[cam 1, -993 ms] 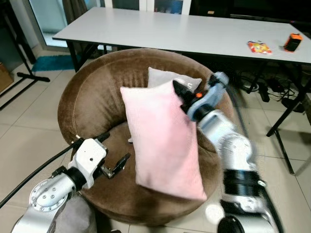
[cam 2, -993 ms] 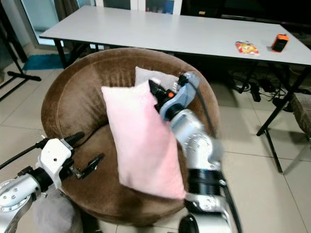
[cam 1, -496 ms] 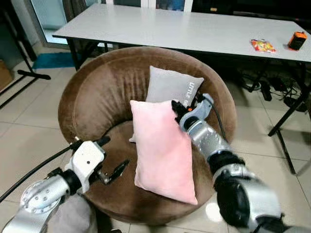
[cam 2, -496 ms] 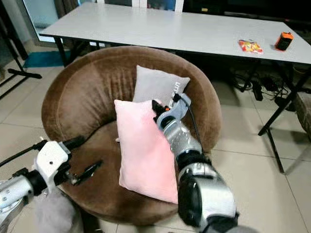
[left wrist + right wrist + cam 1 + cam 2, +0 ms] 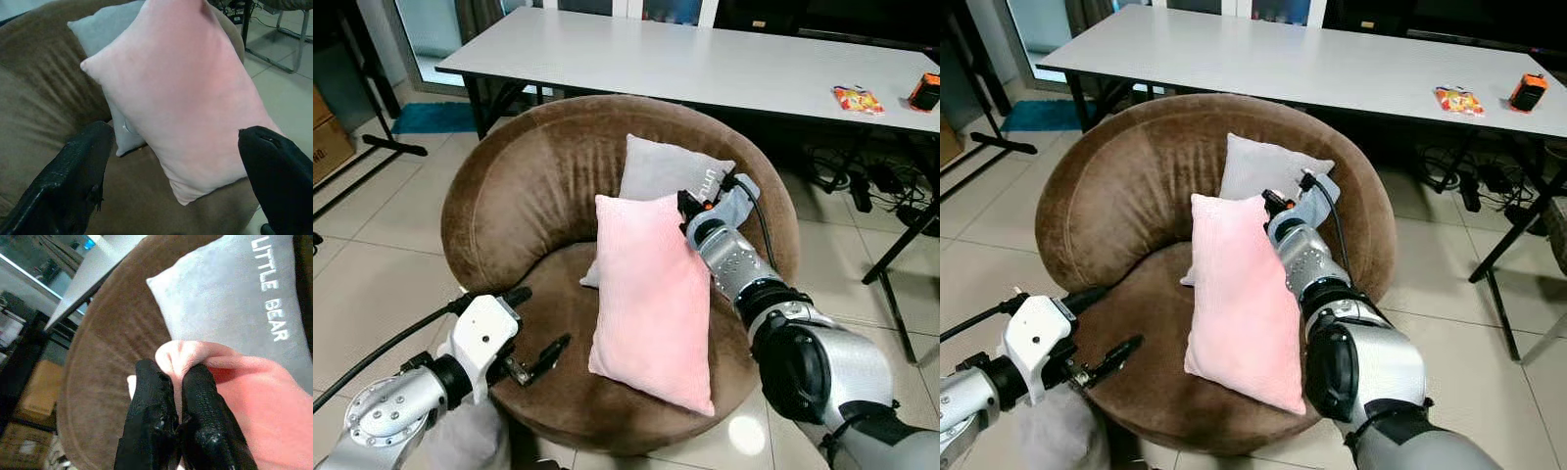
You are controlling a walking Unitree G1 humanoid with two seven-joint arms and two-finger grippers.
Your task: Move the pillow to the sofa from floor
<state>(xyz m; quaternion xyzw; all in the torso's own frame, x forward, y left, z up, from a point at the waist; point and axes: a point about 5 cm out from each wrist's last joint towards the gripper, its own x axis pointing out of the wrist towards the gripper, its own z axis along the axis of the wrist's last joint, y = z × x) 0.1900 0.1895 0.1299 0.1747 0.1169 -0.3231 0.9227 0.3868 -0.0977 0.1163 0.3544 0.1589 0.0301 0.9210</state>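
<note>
A pink pillow (image 5: 651, 294) stands tilted on the seat of the round brown sofa chair (image 5: 514, 186), leaning in front of a grey pillow (image 5: 661, 168). My right gripper (image 5: 686, 209) is shut on the pink pillow's upper right corner (image 5: 183, 355), the fabric pinched between its black fingers (image 5: 203, 406). My left gripper (image 5: 540, 351) hovers open over the seat's front left, a little left of the pink pillow (image 5: 190, 98), with nothing between its fingers (image 5: 73, 176).
Behind the chair stands a long white table (image 5: 705, 59) with a snack packet (image 5: 860, 98) and an orange object (image 5: 925, 91) at its right end. Black table legs and cables (image 5: 862, 186) lie to the right. Tiled floor (image 5: 372, 255) surrounds the chair.
My right gripper lowered the pink pillow onto the seat, uncovering the grey pillow behind. The camera shifted slightly. My left gripper stayed near the seat's front left.
</note>
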